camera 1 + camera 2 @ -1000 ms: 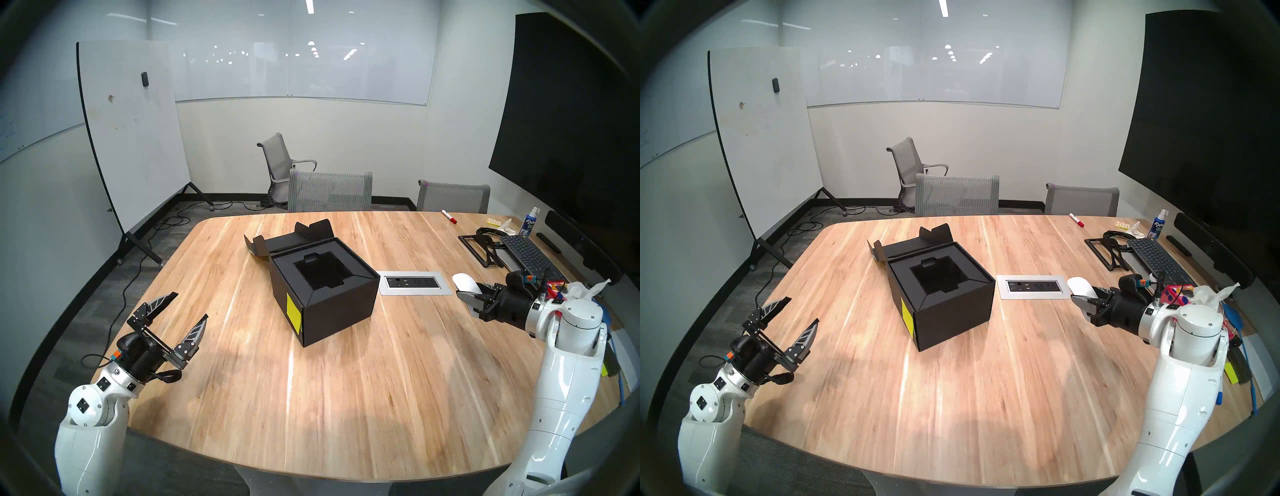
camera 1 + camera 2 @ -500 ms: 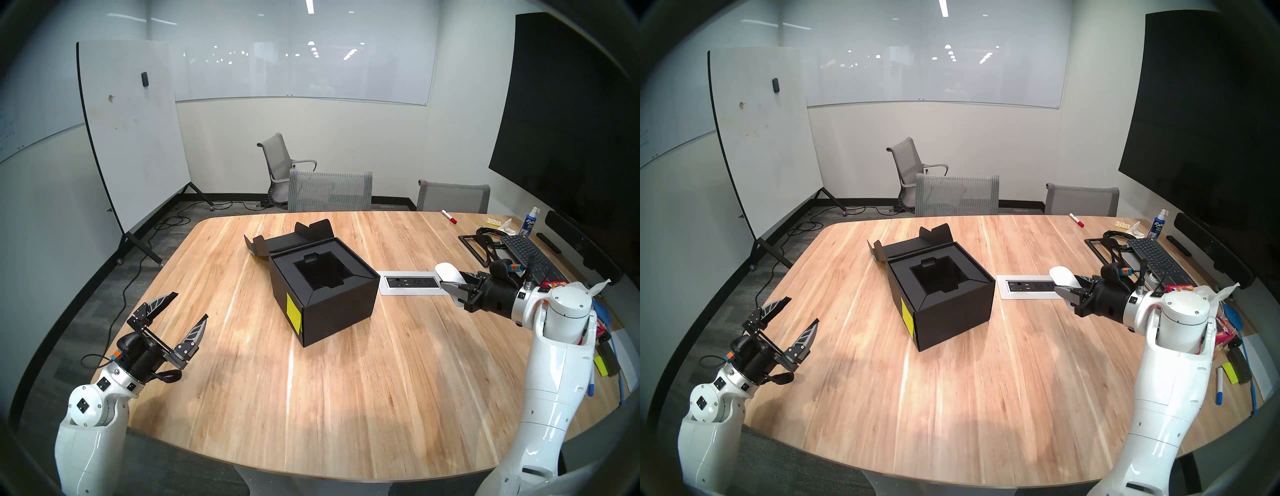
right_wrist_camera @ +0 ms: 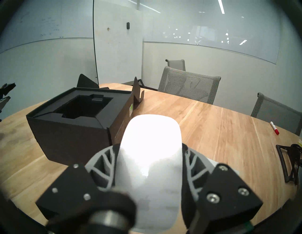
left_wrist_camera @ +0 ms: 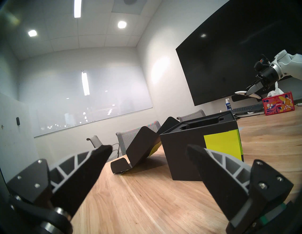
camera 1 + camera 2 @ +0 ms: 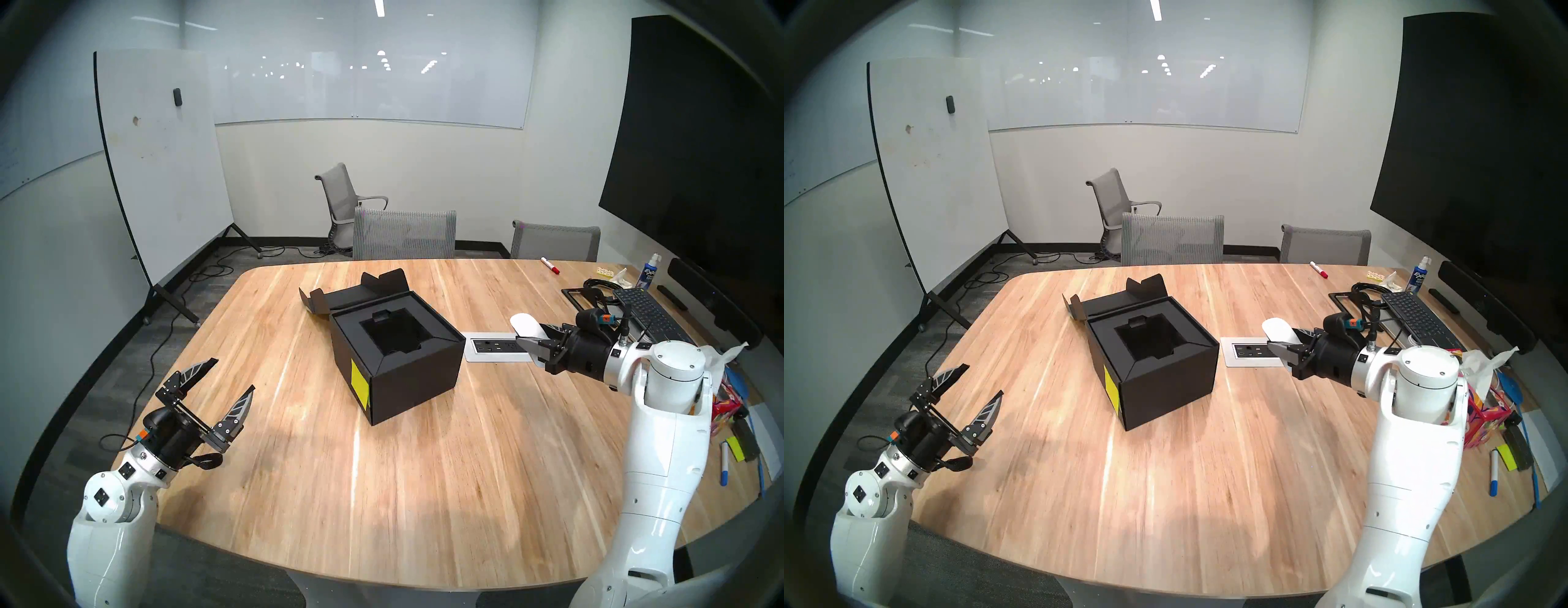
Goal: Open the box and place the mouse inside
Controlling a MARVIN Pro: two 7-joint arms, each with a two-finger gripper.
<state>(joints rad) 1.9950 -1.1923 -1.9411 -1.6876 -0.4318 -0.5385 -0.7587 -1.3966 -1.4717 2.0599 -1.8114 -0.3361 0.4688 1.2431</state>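
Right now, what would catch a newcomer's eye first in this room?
Probably the black box, standing open mid-table with a yellow note on its side. Next, the white mouse pinched in the right gripper, held in the air to the box's right. The left gripper waits open and empty.

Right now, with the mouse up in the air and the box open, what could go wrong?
The mouse's front end sticks out past the right gripper's fingertips and it is held only by its sides, so it might slip or tilt. The well in the box is small; a skewed drop could leave it on the insert's rim. The mouse might clip the box wall.
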